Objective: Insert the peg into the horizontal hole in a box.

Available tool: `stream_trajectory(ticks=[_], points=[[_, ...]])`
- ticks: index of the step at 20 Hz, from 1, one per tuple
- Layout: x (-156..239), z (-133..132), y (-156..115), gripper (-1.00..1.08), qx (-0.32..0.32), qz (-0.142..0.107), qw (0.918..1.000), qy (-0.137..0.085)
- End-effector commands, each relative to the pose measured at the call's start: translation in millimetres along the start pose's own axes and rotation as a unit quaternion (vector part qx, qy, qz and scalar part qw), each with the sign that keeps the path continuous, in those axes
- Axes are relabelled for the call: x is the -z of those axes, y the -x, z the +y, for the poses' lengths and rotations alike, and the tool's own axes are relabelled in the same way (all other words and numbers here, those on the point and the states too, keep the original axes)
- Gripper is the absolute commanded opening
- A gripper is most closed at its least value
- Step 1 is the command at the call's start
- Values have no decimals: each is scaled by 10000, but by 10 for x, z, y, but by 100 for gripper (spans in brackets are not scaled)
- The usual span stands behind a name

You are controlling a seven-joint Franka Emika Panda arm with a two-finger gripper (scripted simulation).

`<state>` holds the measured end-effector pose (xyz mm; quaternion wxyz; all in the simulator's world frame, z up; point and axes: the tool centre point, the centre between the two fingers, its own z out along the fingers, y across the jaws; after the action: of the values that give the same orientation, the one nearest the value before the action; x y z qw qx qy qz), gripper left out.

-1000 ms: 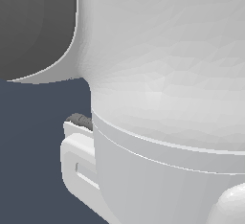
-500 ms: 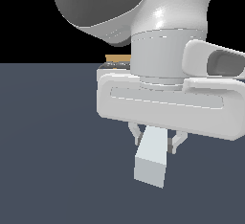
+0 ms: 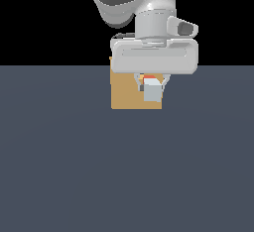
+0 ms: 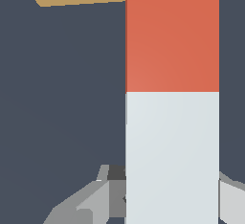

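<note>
The box (image 3: pixel 124 96) sits near the exterior view's middle; just right of its middle, the gripper (image 3: pixel 151 84) clasps the peg (image 3: pixel 152 91), end-on before the box. Keep the peg level; the hole isn't visible, so align carefully.

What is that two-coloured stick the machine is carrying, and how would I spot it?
Find the big white arm above the dark floor; below it sits its hand, in front of the tan box. The peg is the slim square bar clamped in that hand. It alone has two colours: orange-red toward the box, pale grey-white at the hand.
</note>
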<state>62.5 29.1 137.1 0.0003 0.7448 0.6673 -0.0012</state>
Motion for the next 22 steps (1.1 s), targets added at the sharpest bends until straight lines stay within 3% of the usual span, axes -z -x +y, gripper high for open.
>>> stream_trajectory(ticks=[1, 5, 22], points=[[118, -40, -215, -100, 176, -3, 9998, 11], [195, -79, -389, -100, 316, 4, 9995, 9], [194, -91, -508, -100, 329, 10, 9995, -2]])
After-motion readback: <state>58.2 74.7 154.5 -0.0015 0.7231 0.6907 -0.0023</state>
